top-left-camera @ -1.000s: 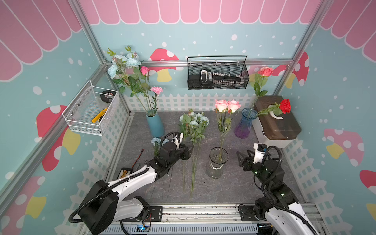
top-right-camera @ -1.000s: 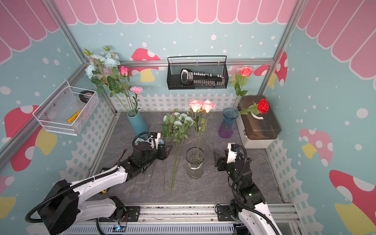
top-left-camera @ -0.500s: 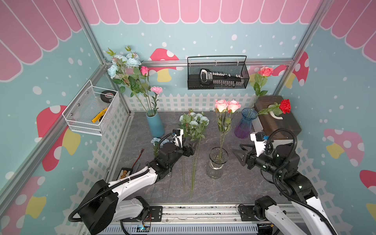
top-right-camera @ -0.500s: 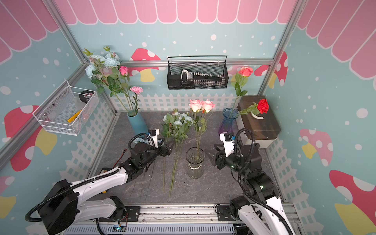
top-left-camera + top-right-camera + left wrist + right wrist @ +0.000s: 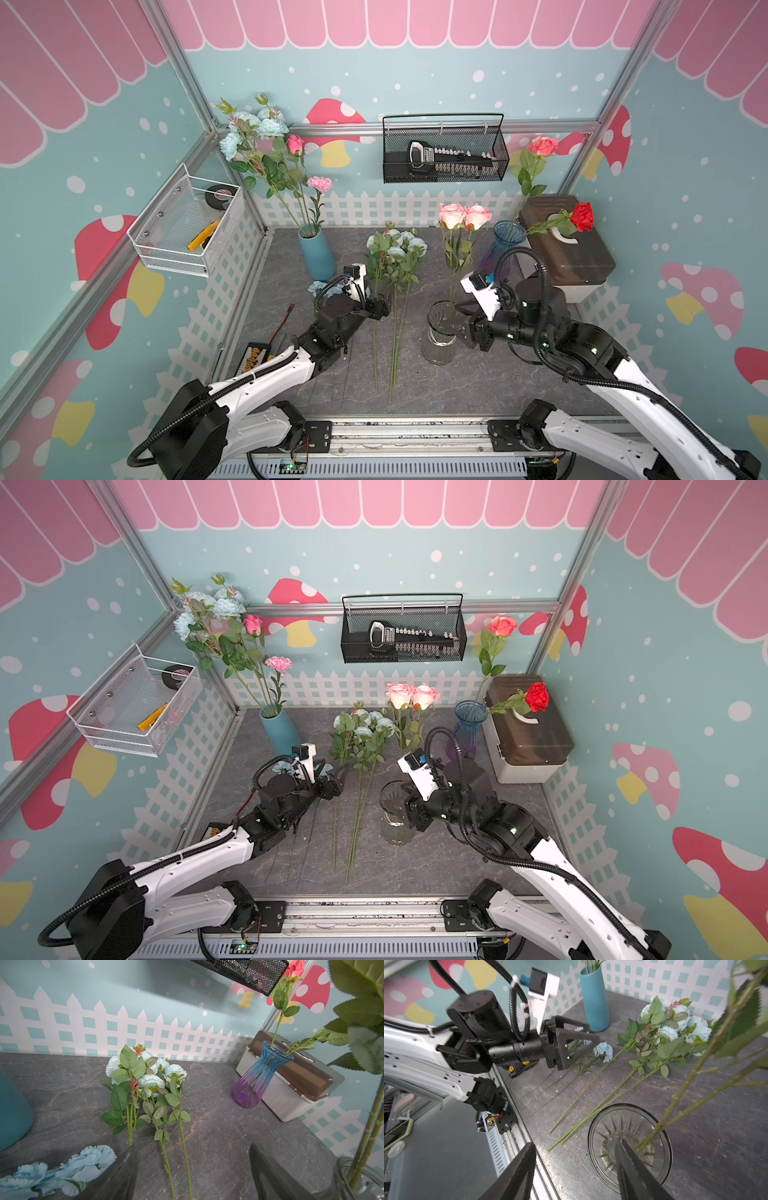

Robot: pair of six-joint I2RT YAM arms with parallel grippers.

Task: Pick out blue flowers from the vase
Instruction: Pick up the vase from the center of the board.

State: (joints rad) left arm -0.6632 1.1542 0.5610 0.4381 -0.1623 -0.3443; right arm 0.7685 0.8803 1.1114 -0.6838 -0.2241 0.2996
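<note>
Partly hidden, blue carnations (image 5: 316,286) — left arm (image 5: 332,322) overhead.

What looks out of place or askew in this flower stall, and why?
The red rose leans almost sideways out of the blue-purple vase, its head over the brown-lidded box, while the coral rose in the same vase stands upright. Several blue flowers lie flat on the table rather than in a vase.
</note>
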